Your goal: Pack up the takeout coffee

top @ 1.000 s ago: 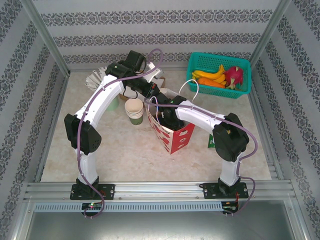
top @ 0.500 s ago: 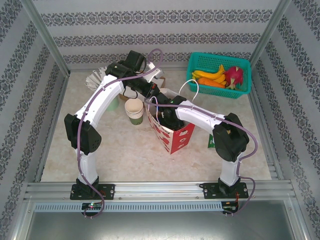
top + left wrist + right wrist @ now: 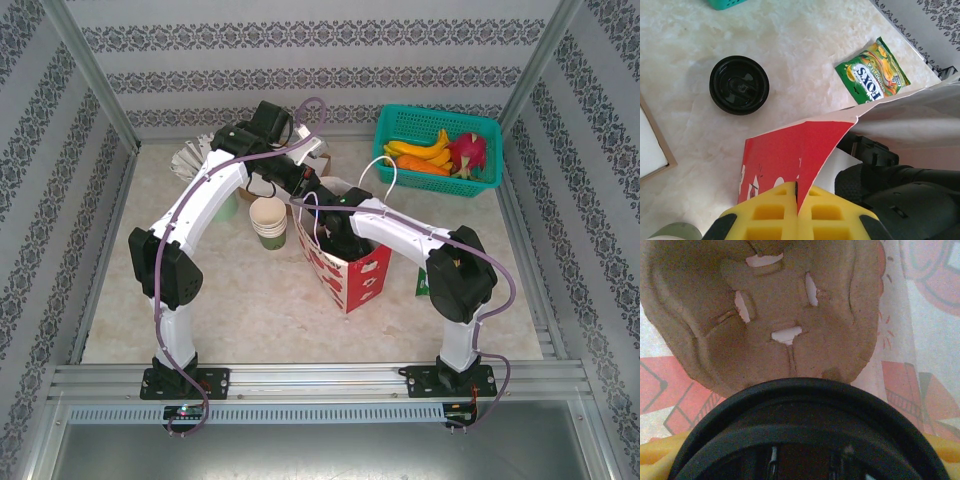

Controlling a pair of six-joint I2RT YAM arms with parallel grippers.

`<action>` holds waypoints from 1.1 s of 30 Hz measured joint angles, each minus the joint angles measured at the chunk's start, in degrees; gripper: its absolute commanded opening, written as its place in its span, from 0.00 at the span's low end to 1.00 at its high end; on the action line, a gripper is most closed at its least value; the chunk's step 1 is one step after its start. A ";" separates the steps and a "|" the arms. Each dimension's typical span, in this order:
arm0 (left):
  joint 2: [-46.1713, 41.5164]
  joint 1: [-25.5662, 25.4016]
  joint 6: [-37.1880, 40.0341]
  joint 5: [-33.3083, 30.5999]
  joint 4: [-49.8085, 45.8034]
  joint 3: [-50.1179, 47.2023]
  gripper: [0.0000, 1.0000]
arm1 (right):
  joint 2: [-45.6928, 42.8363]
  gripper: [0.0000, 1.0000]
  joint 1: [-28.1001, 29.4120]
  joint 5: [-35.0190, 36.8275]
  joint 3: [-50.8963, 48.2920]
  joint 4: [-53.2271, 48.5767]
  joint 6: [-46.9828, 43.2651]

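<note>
Right wrist: black lid (image 3: 810,435) cut off below.

Two black lids (image 3: 739,85) (image 3: 810,440), one red bag (image 3: 780,155), one snack packet (image 3: 872,70)

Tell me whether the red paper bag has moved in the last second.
Yes, slightly. The red paper bag has slid toward the near edge: its bottom corner sits a little farther from the stack of paper cups, which has not moved.

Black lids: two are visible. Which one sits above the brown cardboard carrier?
The lid between the right gripper's yellow fingers, over the carrier; the other lid rests on the table.
</note>
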 measured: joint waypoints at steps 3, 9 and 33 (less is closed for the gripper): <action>0.00 0.00 0.02 0.46 0.00 0.00 0.00 | -0.39 0.85 0.00 0.02 0.61 -1.44 0.55; -0.02 0.00 0.02 1.40 0.02 -0.07 0.00 | -1.64 0.90 0.00 0.07 0.70 -2.21 1.57; -3.13 -0.55 0.22 3.06 2.78 -2.40 0.00 | -8.20 0.98 0.00 1.20 -3.02 1.22 4.07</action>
